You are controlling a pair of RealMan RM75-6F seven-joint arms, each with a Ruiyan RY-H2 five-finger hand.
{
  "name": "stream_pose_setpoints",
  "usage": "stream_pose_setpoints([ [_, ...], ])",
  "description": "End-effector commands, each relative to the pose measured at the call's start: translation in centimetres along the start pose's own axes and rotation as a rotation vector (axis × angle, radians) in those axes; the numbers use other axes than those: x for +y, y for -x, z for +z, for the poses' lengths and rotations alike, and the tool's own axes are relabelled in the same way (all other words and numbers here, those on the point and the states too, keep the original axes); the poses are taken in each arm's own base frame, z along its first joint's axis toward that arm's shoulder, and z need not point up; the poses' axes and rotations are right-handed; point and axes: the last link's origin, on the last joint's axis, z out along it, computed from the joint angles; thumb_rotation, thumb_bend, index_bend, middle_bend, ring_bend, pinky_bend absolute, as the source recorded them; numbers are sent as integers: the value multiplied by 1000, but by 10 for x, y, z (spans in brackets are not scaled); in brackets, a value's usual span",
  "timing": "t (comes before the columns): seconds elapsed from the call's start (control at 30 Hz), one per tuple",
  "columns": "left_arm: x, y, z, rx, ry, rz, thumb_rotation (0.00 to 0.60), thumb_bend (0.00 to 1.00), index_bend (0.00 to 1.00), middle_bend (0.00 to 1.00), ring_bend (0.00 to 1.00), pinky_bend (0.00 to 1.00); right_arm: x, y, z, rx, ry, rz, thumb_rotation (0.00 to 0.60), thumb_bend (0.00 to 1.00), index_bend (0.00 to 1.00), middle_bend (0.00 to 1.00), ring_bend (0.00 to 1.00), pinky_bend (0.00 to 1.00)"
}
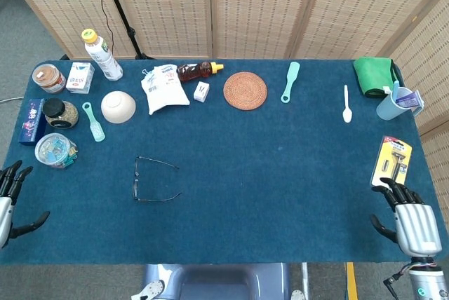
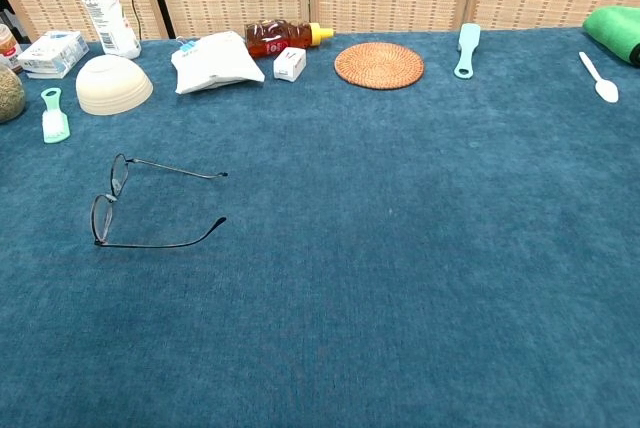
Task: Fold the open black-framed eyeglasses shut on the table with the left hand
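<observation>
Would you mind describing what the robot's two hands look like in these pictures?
Only the head view shows them. The right hand has a silver-grey ribbed metal back, black fingers and a grey wrist below with a small teal light and thin dark cables. The left hand, partly cut off by the frame edge, shows black fingers on a silver-grey body.

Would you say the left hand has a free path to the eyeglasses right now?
Probably yes: the left hand is open at the table edge, and only bare blue cloth lies between it and the eyeglasses.
</observation>
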Motion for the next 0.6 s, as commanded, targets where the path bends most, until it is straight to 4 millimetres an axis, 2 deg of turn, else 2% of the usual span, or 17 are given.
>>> stream_pose_setpoints([
  [0.03, -1, -1, 2, 0, -4, 8, 521, 185, 112, 27, 32, 44, 0, 0, 0, -1, 1, 0, 600, 273, 309, 222, 259, 334],
  [0.27, -2, 1, 7, -58, 4, 64, 522, 185, 113, 31, 51, 44, 1, -1, -1, 1, 1, -2, 600, 273, 309, 221, 259, 334],
  [0.6, 7, 11, 28, -183, 26, 110, 520, 185, 113, 31, 47, 44, 1, -2, -2, -3, 5, -8, 600, 273, 312, 222, 259, 334],
])
